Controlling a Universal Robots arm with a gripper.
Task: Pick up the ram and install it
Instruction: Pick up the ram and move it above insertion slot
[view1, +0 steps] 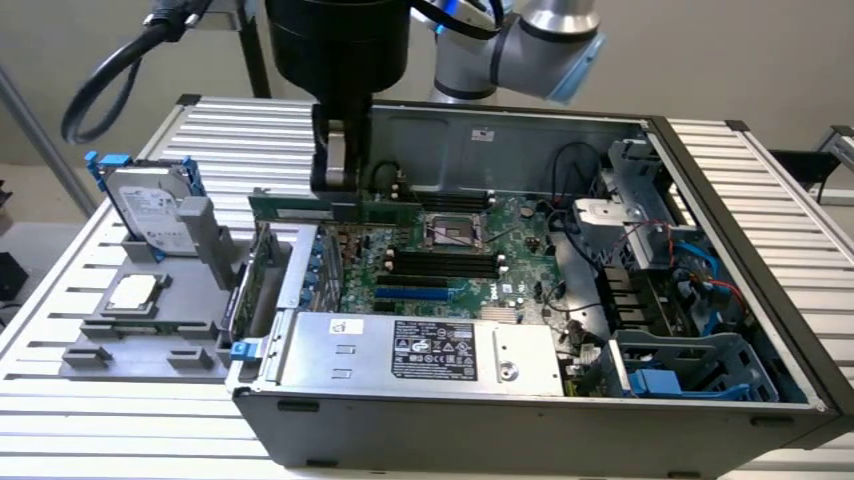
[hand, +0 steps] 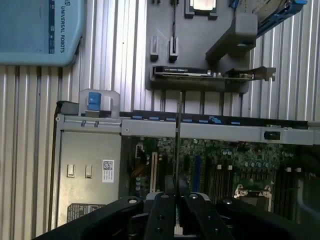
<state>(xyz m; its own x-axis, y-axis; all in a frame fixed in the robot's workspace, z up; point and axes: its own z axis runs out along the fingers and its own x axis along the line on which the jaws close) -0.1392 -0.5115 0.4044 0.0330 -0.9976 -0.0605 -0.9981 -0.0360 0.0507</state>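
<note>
- The ram (view1: 287, 209) is clamped between the two fingers of the gripper (view1: 336, 186), which comes down on it from above. The fingers are closed on its upper long edge, somewhat off its middle.
- In the wrist view the ram (hand: 177, 145) is seen edge-on, as a thin dark line running straight out from between the gripper's (hand: 176, 199) black fingers (hand: 160, 212).
- It is held in the air over the open computer case (view1: 534, 425), near the case's side at the exterior view's left. It is not seated in any slot.
- Its long axis runs across the exterior view, left to right and about level. It stands on edge with one flat face toward that camera.
- That axis is roughly parallel to the black memory slots (view1: 441, 265) on the motherboard (view1: 521, 225), which lie lower and toward the exterior view's right.
- It is a long, narrow, thin green board. Dark patches show along its face, too small to make out.
- In the wrist view its far end crosses the case's grey side rail (hand: 225, 131) and points toward a grey fixture (hand: 195, 45) on the slatted table (hand: 120, 55).
- A green card with a metal bracket (hand: 210, 73) lies in that fixture.
- At the exterior view's left, the fixture (view1: 147, 335) also holds a hard drive (view1: 147, 215) and a processor chip (view1: 134, 292).
</note>
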